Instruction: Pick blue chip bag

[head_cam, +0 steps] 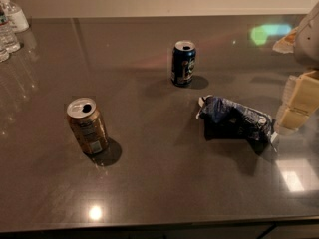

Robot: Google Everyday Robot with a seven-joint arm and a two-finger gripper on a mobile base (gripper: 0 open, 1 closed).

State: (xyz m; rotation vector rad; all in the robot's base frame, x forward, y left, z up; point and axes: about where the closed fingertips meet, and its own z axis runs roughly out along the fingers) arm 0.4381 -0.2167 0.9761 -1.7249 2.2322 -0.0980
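While the tool hovers just right of the blue chip bag — open — the foil looks light and slippery; pinch its crumpled middle.

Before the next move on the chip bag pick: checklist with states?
1. Target blue chip bag visible, lying on the table: ok.
2. The gripper sits at the bag's right end, at the frame's right edge: ok.
3. Contact between gripper and bag: cannot tell.
4. The dark blue soda can stands apart, behind the bag: ok.
5. The gold can is far to the left: ok.
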